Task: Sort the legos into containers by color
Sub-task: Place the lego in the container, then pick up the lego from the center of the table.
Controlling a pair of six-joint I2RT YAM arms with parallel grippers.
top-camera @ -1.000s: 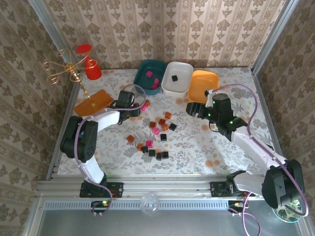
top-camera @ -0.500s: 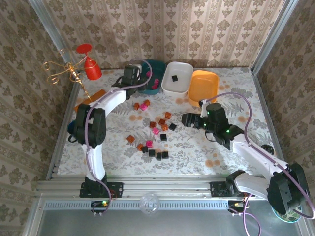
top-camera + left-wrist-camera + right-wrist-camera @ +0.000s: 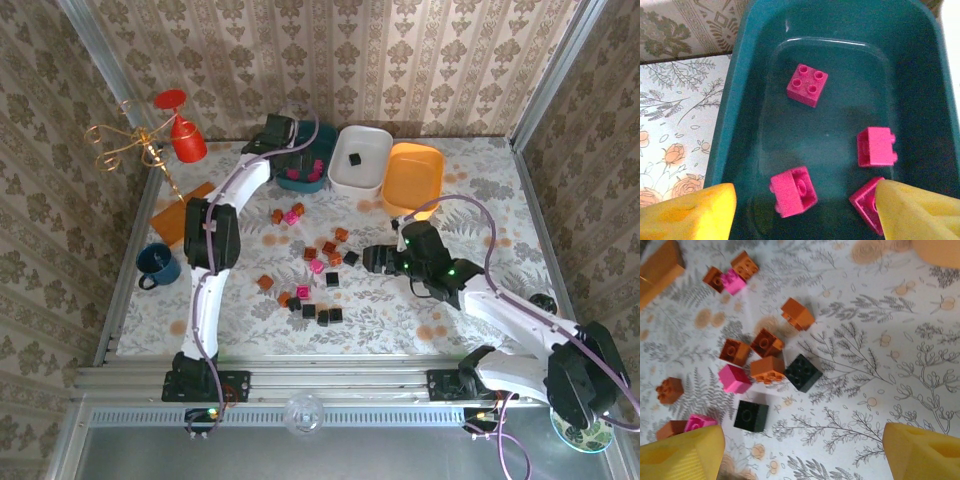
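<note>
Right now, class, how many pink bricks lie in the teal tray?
4 pink bricks in the tray: one upper middle, one at right, one lower middle, one lower right, half behind a claw finger. Others may be hidden.

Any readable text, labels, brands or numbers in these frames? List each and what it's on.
No readable text in any view.
On the teal tray, white tray, orange tray and blue mug: no print seen.
Studs of the pink bricks: too blurred to show any embossing.
</note>
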